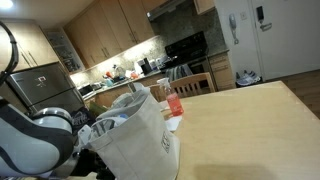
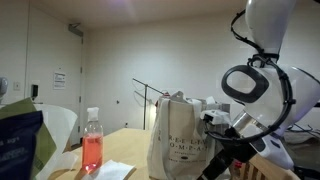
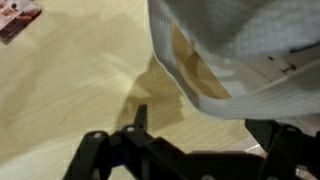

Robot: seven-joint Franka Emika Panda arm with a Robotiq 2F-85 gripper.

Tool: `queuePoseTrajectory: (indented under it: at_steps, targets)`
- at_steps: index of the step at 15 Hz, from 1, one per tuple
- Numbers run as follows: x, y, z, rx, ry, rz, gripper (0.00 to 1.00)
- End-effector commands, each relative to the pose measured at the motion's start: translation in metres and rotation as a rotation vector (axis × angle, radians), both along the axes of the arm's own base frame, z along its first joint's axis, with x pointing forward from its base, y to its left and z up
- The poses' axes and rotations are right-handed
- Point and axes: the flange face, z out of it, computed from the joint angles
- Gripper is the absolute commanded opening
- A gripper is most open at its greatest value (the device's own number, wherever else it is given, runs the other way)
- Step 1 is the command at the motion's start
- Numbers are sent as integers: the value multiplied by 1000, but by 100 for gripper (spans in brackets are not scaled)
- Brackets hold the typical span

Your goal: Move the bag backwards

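The bag, a large off-white fabric tote [image 1: 135, 130] with dark lettering on its side, stands upright on the wooden table [image 1: 250, 125]. It also shows in an exterior view [image 2: 178, 135] and fills the upper right of the wrist view [image 3: 235, 40]. My gripper [image 3: 210, 125] is open, its fingers wide apart just above the table. The bag's handle strap hangs close to one finger. In both exterior views the gripper [image 2: 215, 120] sits against the bag's side [image 1: 88, 140]. I cannot tell if a finger is inside the bag.
A clear bottle of red liquid [image 1: 175, 100] stands right behind the bag on white paper; it also shows in an exterior view [image 2: 92, 150]. A dark blue-green packet [image 2: 20, 140] is in the foreground. A small red-and-white item [image 3: 15, 18] lies on the table.
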Motion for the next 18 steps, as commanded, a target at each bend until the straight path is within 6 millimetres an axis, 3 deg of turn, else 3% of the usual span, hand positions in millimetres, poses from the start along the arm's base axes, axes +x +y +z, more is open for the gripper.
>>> queuePoseTrajectory:
  at_steps: [1,10,12,13,18]
  targets:
    - [-8,3,0,-73,-45,79,100]
    - [-35,2,-12,-246,-86,243,100]
    - [-37,7,-6,-223,-98,235,100]
    - [-33,4,-18,-218,-58,230,100]
    - [-34,9,-15,-215,-68,243,100]
